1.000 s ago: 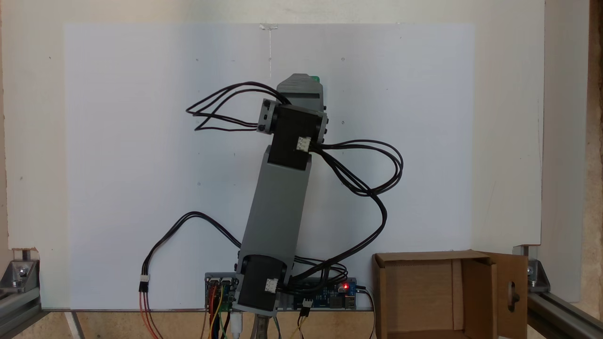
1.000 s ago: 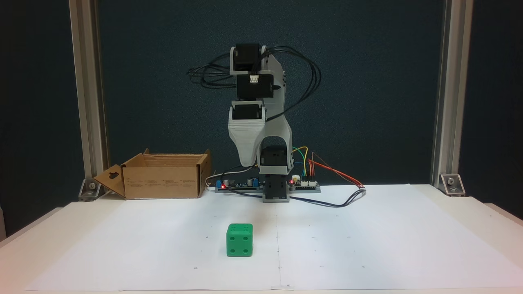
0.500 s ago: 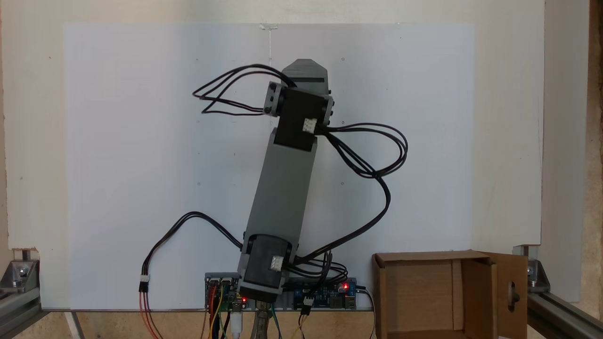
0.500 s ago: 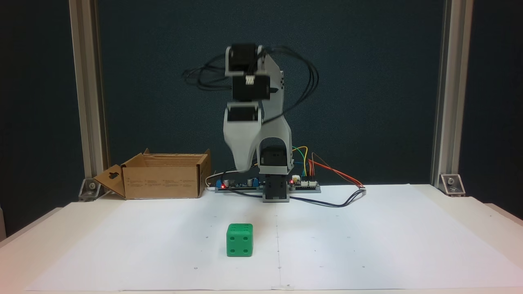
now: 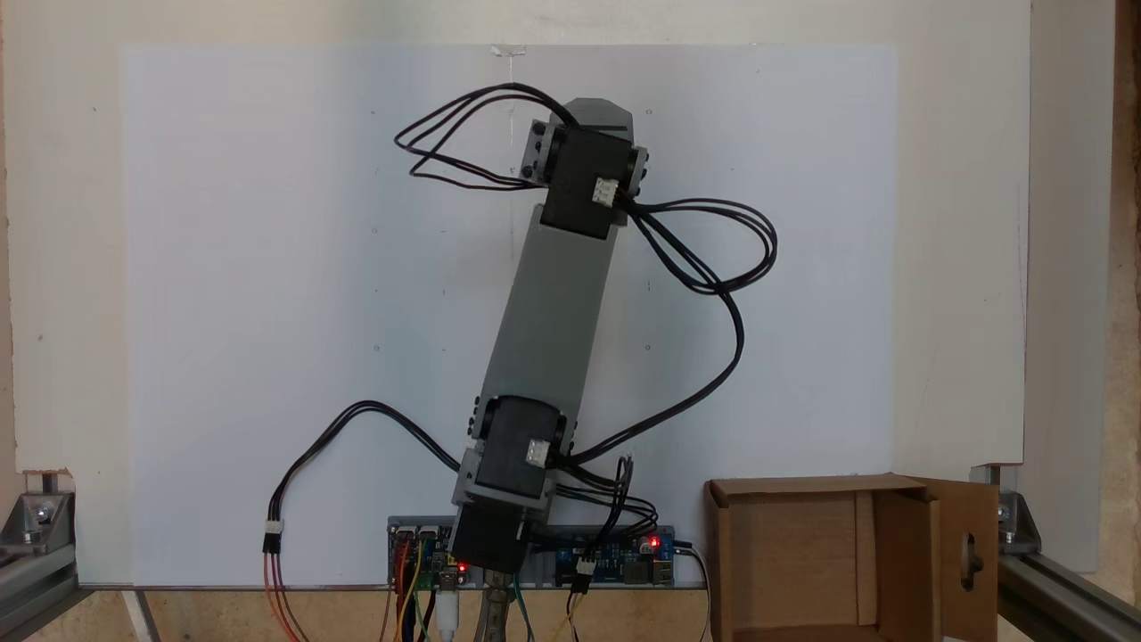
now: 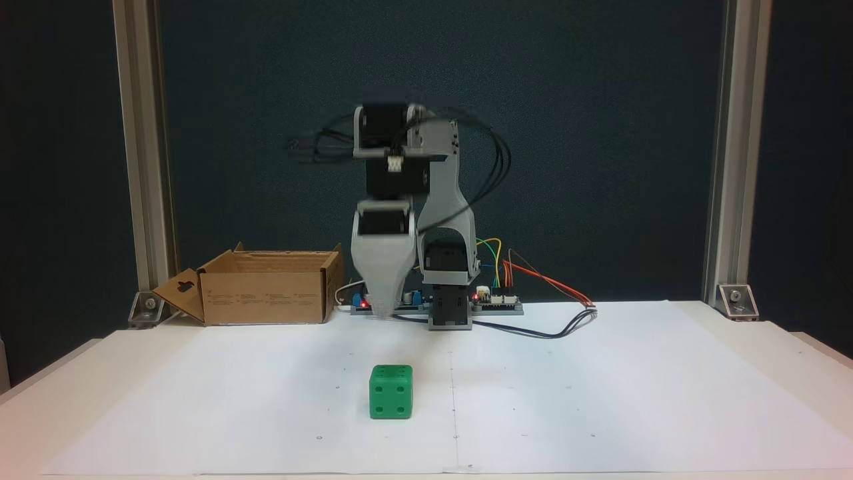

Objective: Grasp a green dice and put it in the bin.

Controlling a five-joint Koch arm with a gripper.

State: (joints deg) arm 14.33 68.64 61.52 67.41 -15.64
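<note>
Green dice (image 6: 391, 391) sits free; blurred fingers (image 6: 385, 303) above it, spread or pressed unclear.

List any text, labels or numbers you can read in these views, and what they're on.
No word or number can be read.
Box: faint lines of print on its front wall, too small to read.
Dice: pips, no digits; the front face shows four, the top face is too foreshortened to count.
Circuit boards: any markings are too small to read.
</note>
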